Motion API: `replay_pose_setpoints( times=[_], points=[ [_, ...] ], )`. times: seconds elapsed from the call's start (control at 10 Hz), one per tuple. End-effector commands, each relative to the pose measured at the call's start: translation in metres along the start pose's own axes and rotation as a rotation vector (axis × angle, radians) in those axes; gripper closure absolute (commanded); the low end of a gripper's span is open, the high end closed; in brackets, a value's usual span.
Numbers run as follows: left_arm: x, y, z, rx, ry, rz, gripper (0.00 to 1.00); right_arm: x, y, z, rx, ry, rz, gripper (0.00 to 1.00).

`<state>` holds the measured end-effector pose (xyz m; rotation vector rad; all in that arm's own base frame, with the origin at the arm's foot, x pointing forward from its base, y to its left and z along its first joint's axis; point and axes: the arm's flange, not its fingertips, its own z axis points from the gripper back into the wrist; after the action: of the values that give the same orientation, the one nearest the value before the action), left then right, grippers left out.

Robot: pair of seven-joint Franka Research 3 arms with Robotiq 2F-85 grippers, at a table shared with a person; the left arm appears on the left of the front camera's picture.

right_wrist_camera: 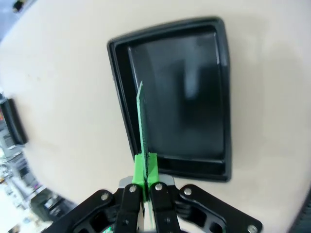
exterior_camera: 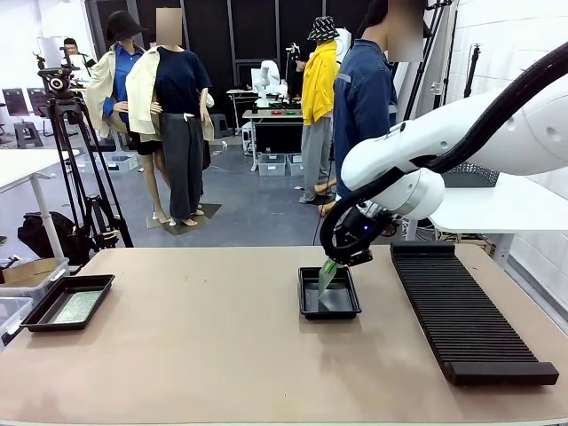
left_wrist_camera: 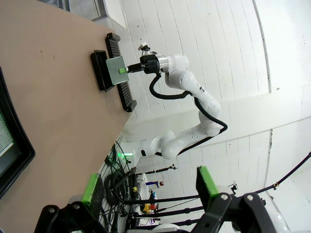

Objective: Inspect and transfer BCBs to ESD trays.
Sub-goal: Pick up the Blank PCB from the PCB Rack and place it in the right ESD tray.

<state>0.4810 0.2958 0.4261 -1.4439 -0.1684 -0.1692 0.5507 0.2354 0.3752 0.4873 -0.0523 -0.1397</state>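
Note:
My right gripper [exterior_camera: 340, 255] [right_wrist_camera: 146, 165] is shut on the top edge of a thin green BCB [exterior_camera: 327, 276] [right_wrist_camera: 142, 119]. The board hangs tilted, its lower end inside the black ESD tray [exterior_camera: 329, 310] [right_wrist_camera: 194, 92] at the table's middle. The right wrist view shows it edge-on near the tray's left wall. A second ESD tray [exterior_camera: 40, 312] [left_wrist_camera: 17, 160] sits at the far left with a BCB [exterior_camera: 76, 306] lying flat in it. My left gripper [left_wrist_camera: 150, 187] is open and holds nothing, raised near that tray; far off, its view shows the right arm with its BCB [left_wrist_camera: 114, 67].
A long black ribbed rack [exterior_camera: 463, 312] [left_wrist_camera: 122, 90] lies along the table's right side. A person in a dark blue jacket [exterior_camera: 362, 102] stands at the far edge behind the middle tray. Clear bins [exterior_camera: 18, 293] sit off the left edge. Bare tabletop [exterior_camera: 195, 337] stretches between the trays.

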Motion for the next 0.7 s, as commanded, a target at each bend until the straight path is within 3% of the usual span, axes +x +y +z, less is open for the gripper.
replay_pose_setpoints(
  times=[0.0,0.6],
  points=[
    [0.000,-0.002,0.000,0.009,0.001,0.004,0.00,0.002,0.001,-0.016,0.028,-0.022,0.040,1.00],
    [0.000,-0.002,0.000,0.009,0.001,0.004,0.00,0.008,-0.004,-0.038,0.049,0.010,0.070,1.00]
  ],
)
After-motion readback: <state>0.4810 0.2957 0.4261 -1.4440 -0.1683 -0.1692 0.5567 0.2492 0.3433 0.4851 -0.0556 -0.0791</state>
